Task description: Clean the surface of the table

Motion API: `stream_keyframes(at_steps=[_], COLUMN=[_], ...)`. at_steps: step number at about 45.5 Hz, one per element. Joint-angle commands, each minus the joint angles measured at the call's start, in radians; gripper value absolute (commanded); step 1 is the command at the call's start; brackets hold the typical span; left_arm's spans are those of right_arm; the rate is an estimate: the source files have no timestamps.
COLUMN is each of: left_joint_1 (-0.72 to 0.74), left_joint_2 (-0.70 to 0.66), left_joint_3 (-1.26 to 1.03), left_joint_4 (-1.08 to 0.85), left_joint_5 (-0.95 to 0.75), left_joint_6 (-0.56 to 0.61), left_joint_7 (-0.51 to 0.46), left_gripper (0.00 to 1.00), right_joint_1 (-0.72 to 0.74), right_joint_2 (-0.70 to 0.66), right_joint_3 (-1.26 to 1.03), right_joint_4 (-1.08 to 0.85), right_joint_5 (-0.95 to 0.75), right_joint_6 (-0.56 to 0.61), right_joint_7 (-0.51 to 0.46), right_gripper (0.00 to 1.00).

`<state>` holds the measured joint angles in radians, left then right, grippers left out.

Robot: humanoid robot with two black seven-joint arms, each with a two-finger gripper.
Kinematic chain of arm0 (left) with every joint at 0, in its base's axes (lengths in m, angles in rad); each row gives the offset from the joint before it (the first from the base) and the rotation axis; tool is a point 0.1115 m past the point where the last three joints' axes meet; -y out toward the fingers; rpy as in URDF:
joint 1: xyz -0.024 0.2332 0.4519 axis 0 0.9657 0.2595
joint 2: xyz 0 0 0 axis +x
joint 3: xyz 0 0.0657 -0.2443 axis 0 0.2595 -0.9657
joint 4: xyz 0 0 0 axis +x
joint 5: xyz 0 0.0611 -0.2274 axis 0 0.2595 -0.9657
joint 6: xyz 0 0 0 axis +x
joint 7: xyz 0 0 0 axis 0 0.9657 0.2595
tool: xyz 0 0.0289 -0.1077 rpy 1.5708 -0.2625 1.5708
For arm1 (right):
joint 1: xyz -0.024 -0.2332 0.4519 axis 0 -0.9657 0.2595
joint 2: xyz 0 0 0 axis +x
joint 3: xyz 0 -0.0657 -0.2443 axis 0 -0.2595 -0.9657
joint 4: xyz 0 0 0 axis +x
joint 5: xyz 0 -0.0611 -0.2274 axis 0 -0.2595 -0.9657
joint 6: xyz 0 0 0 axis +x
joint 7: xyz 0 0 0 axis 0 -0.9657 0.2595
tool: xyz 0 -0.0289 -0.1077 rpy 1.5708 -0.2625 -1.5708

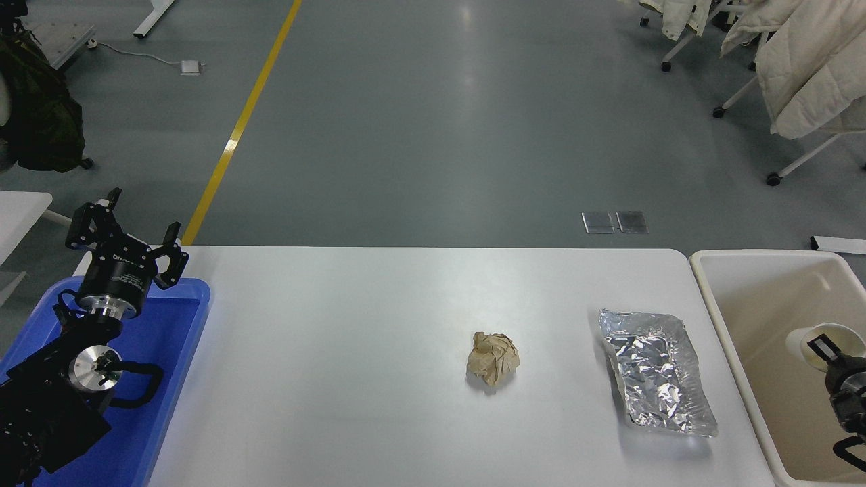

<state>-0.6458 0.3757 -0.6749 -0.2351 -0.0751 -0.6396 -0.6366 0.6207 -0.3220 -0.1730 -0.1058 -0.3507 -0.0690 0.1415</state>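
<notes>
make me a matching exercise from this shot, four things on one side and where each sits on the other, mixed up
Things:
1. crumpled brown paper ball
2. foil sheet
3. left gripper
4. right gripper

Places:
A. over the cream bin, holding a pale cup
B. near the middle of the table surface
C. above the far end of the blue tray
D. flat on the table near its right edge

Pairs: 1-B, 2-D, 3-C, 4-A
</notes>
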Motion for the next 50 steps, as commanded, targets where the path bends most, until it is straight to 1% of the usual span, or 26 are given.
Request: stream_keyframes(at_steps=[1,6,7,8,9,10,22,30,35,38,40,50], left_joint_1=[0.000,0.000,0.000,0.000,0.000,0.000,0.000,0.000,0.000,0.000,0.000,0.000], left_joint_2=[0.000,0.000,0.000,0.000,0.000,0.000,0.000,0.000,0.000,0.000,0.000,0.000], left_joint_3=[0.000,0.000,0.000,0.000,0.000,0.000,0.000,0.000,0.000,0.000,0.000,0.000], left_joint_4=[0.000,0.000,-0.001,0.000,0.000,0.000,0.000,0.000,0.000,0.000,0.000,0.000], left_joint_5=[0.000,0.000,0.000,0.000,0.000,0.000,0.000,0.000,0.000,0.000,0.000,0.000], left_joint_6=[0.000,0.000,0.000,0.000,0.000,0.000,0.000,0.000,0.000,0.000,0.000,0.000], left_joint_7=[0.000,0.000,0.000,0.000,0.000,0.000,0.000,0.000,0.000,0.000,0.000,0.000], left_gripper=[1.00,1.00,1.00,1.00,1.00,1.00,1.00,1.00,1.00,1.00,1.00,1.00], right_joint_1=[-0.004,-0.003,-0.003,-0.003,-0.001,-0.001,0.017,0.037,0.056,0.066,0.079,0.186], right_joint_2=[-0.002,-0.002,0.000,0.000,0.000,-0.003,-0.022,-0.023,-0.031,-0.060,-0.089,-0.348], right_joint_3=[0.003,0.003,0.003,0.001,0.003,-0.002,-0.008,0.001,0.003,0.003,0.003,0.013], right_joint_4=[-0.003,-0.003,-0.003,-0.006,-0.008,-0.008,-0.012,-0.071,-0.064,-0.043,-0.003,0.369], right_joint_5=[0.013,0.013,0.013,0.013,0.013,0.015,0.015,0.015,0.016,0.028,0.044,0.090], right_joint_6=[-0.009,-0.011,-0.011,-0.015,-0.021,-0.025,-0.032,-0.032,-0.032,-0.029,-0.028,-0.034], right_joint_7=[0.000,0.000,0.000,0.001,0.001,0.001,0.001,0.003,0.004,0.006,0.006,0.006], right_gripper=[0.00,0.00,0.11,0.36,0.62,1.00,1.00,1.00,1.00,1.00,1.00,1.00])
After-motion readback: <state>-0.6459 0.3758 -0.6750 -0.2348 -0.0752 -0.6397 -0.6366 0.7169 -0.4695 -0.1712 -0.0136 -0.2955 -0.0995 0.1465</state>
